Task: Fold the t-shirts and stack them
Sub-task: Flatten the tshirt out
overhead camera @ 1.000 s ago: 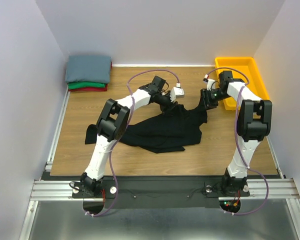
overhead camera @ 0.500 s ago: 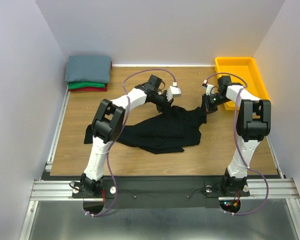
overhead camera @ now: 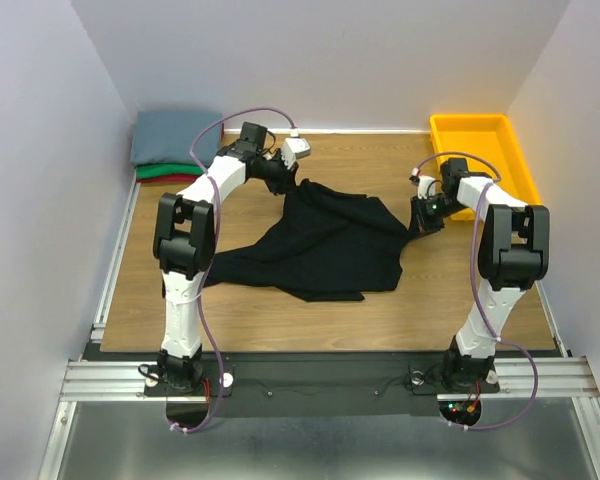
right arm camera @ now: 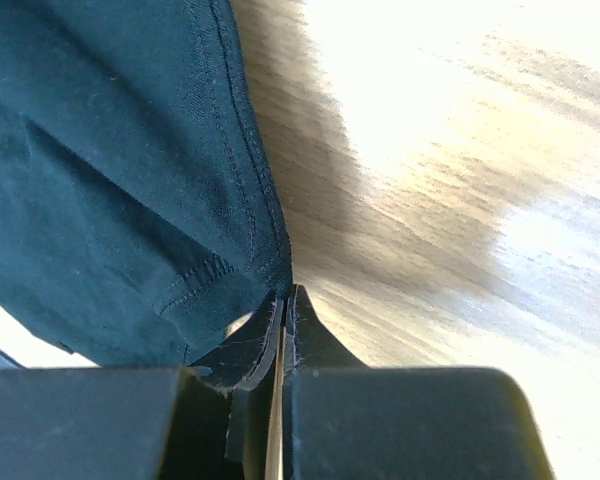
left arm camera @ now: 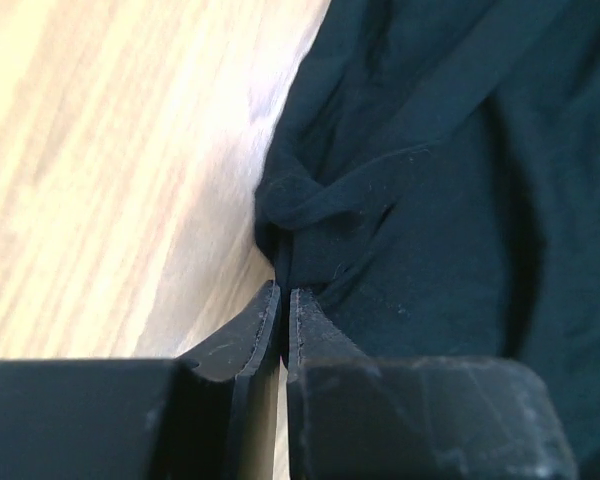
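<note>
Your left end effector [left arm camera: 283, 295] pinches the black t-shirt [overhead camera: 330, 245] at its edge far from the yellow bin [overhead camera: 520, 165]; your right end effector [right arm camera: 285, 295] pinches the hem nearest it. That hold looks meant to stretch it flat on the tabletop [overhead camera: 180, 260].

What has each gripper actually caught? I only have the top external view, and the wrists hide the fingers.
Observer: In the left wrist view, the left gripper is shut on a bunched fold at the edge of the black t-shirt.
Operator: And the right one?
Observer: The right wrist view shows the right gripper shut on a stitched hem corner of the same shirt, jaws nearly touching.
Operator: How deep is that grip?
Observer: Shallow. The hem enters only at the fingertips.
</note>
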